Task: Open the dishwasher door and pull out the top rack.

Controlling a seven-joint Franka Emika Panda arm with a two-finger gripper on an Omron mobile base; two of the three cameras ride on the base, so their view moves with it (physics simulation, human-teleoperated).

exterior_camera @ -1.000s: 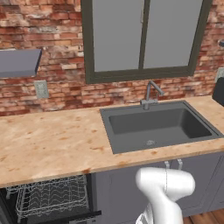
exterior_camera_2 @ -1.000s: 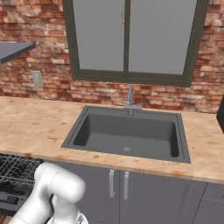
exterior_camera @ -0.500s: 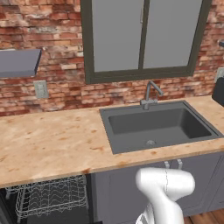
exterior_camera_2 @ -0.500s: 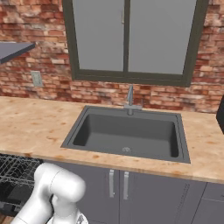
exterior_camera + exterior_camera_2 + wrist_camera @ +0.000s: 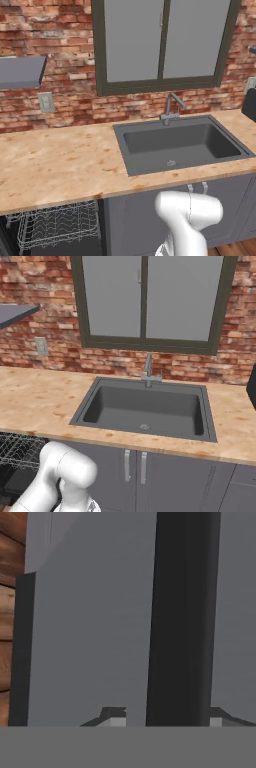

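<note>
Brick wall [image 5: 55, 107] and a dark-framed window [image 5: 162, 45] rise behind a pale wooden counter [image 5: 55, 165] with a dark grey sink [image 5: 180, 145] and its tap [image 5: 170, 110]. Below the counter, left of the grey cabinet doors [image 5: 135, 468], the top rack [image 5: 57, 225] stands inside the dishwasher opening; its wire grid also shows at the left edge of the right base view. In the hand view, the gripper [image 5: 162, 718] has its two finger tips open on either side of the black bar handle [image 5: 182, 617], which runs across the grey dishwasher door [image 5: 90, 637], not gripping it.
</note>
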